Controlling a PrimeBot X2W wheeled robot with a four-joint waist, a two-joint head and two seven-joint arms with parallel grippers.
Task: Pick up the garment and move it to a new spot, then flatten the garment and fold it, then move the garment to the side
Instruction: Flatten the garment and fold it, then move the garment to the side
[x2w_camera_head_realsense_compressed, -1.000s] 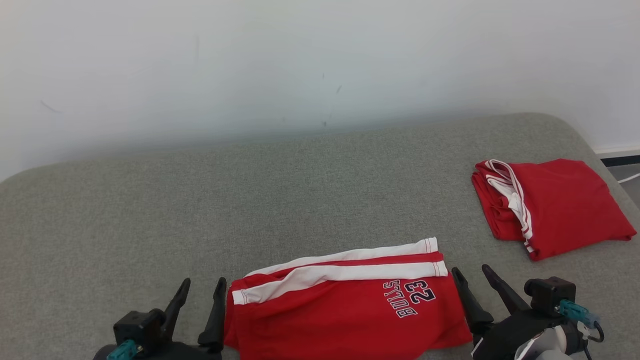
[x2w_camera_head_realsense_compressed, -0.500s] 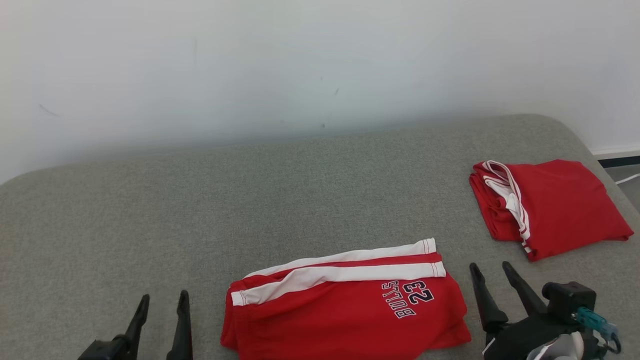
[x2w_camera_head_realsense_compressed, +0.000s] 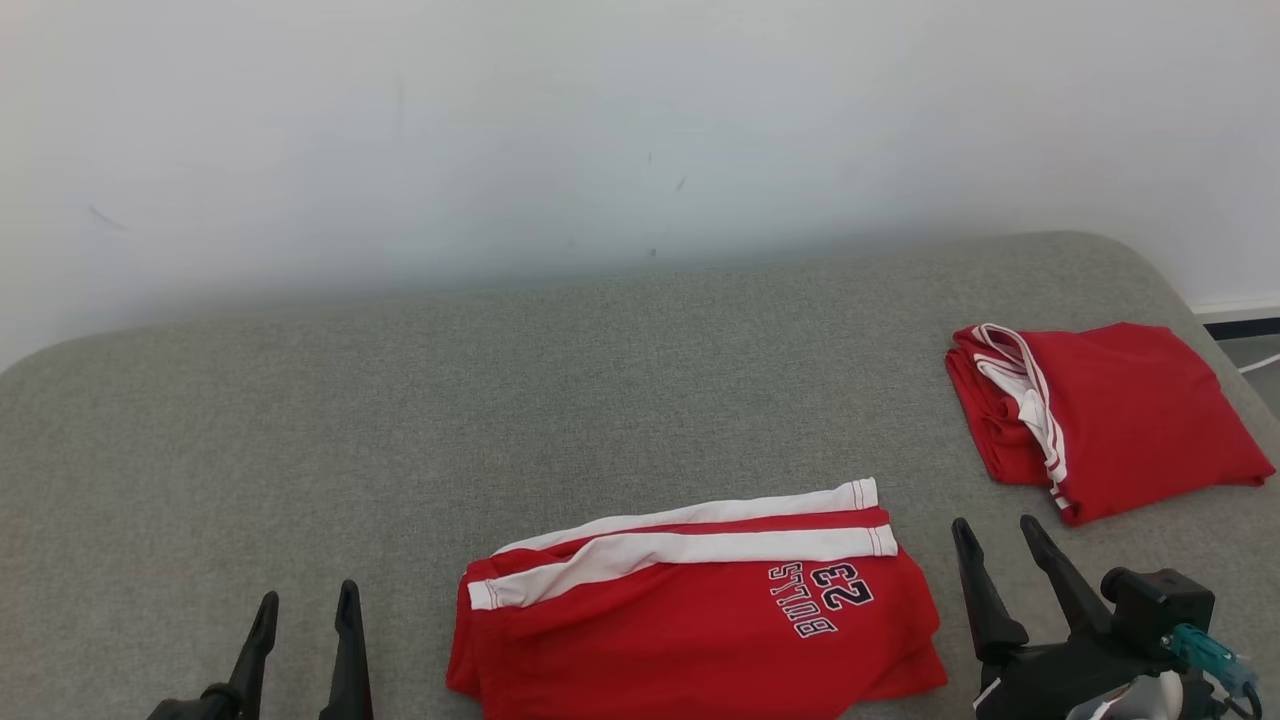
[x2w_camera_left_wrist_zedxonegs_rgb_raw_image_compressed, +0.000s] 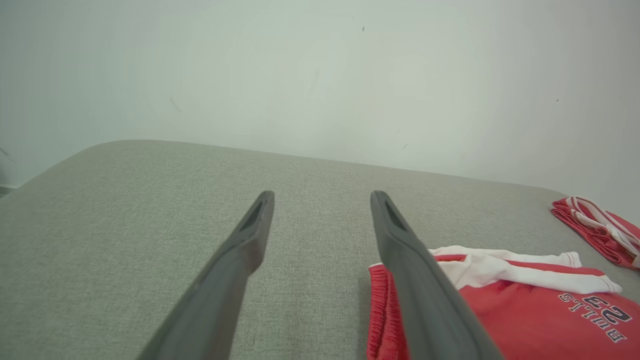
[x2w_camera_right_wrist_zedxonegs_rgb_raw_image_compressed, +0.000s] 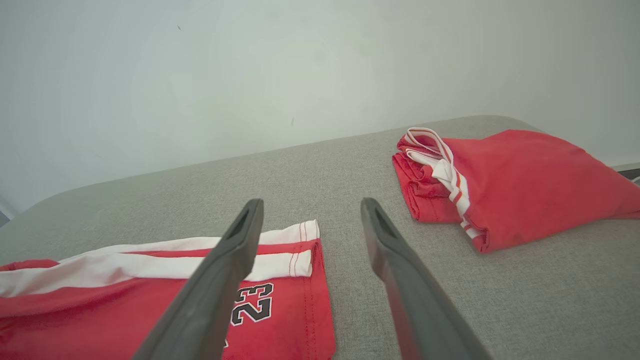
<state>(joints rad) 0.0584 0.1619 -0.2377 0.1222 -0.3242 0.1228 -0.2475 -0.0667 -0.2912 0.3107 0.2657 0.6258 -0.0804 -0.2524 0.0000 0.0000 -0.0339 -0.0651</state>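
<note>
The garment (x2w_camera_head_realsense_compressed: 690, 610), red shorts with white side stripes and "BULLS 23" lettering, lies folded flat on the grey surface near the front edge; I also see the garment (x2w_camera_left_wrist_zedxonegs_rgb_raw_image_compressed: 525, 310) at lower right of the left wrist view and the garment (x2w_camera_right_wrist_zedxonegs_rgb_raw_image_compressed: 150, 295) at lower left of the right wrist view. My left gripper (x2w_camera_head_realsense_compressed: 305, 605) stands open to its left, apart from the cloth, nothing between its fingers. My right gripper (x2w_camera_head_realsense_compressed: 995, 530) stands open just right of the shorts, empty too.
A second folded red garment (x2w_camera_head_realsense_compressed: 1100, 415) with white trim lies at the far right of the grey padded surface (x2w_camera_head_realsense_compressed: 400, 420), near its right edge. A white wall (x2w_camera_head_realsense_compressed: 600, 120) rises behind. The left and middle of the surface are bare cloth.
My left gripper has drawn away from the shorts' left edge, moving left and lower in the view. My right gripper has shifted slightly right, away from the shorts. The shorts stay put.
</note>
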